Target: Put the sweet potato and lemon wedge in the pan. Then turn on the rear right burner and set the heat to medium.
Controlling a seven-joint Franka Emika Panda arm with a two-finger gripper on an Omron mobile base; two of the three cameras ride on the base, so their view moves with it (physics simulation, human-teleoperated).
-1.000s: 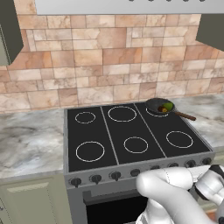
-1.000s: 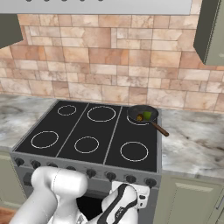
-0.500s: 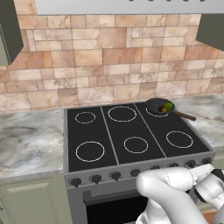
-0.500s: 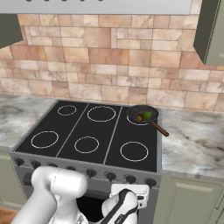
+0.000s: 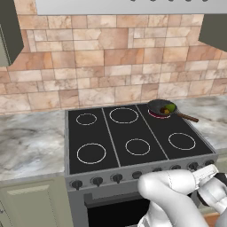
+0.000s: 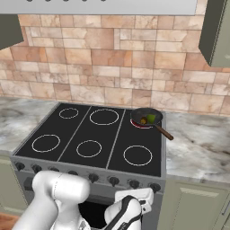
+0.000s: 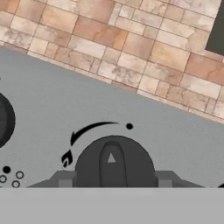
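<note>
On the rear right burner (image 5: 156, 114) the pan (image 5: 160, 107) is already carrying the sweet potato (image 6: 143, 120) and the lemon wedge (image 6: 151, 118), so you are now working on the knob step. Your gripper (image 7: 113, 186) is clenching the dark knob (image 7: 114, 162) on the stove front panel (image 7: 175, 131); you have already turned it, and the burner under the pan is glowing red.

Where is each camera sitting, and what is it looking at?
Left base view: behind the arm on its left, looking down at the cooktop; white arm at lower right.
Right base view: behind on its right, same cooktop; white arm at lower left.
Hand view: on the hand, close to a dark stove knob the gripper flanks.
Both base views share the pan holding the sweet potato and lemon wedge.
</note>
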